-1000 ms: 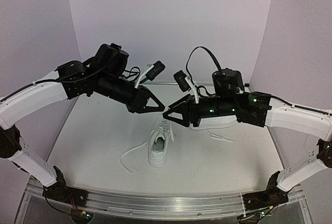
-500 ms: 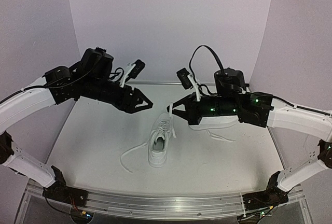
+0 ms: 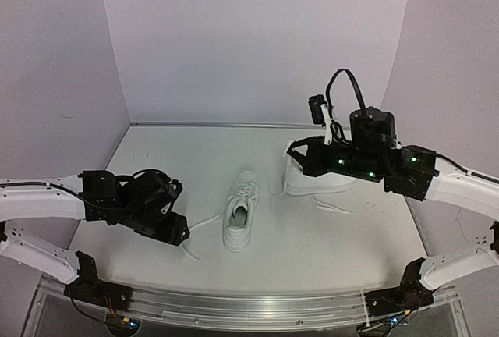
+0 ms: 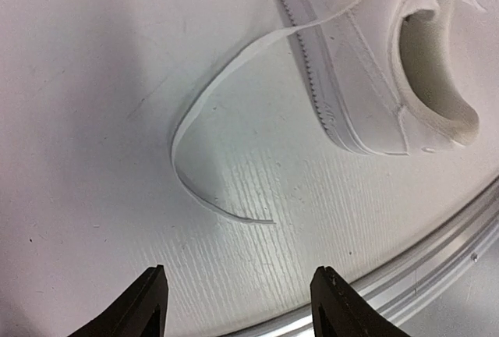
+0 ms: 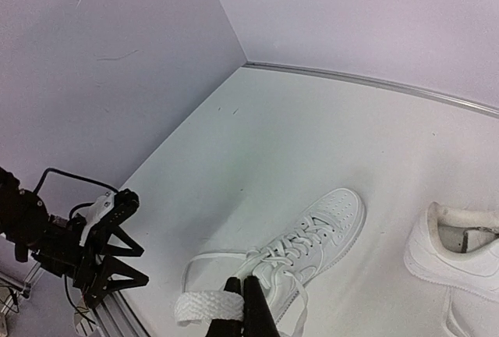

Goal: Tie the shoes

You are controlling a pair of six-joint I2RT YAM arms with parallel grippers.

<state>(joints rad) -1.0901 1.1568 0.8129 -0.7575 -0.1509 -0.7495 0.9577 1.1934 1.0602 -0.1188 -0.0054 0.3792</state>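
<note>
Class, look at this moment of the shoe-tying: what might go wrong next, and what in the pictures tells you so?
1. The right gripper pinches a lace near what looks like its end; it may slip free.
2. The loose lace lies flat on the table, so the open left gripper might close on nothing.
3. Pulling could drag the near shoe.

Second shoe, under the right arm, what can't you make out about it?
- Top view: the right arm covers most of the second shoe; its laces are hidden, but for a loose one on the table.
- Right wrist view: the right edge cuts it off; the lace in the right pincer leads to the near shoe.
- Left wrist view: not in frame.
</note>
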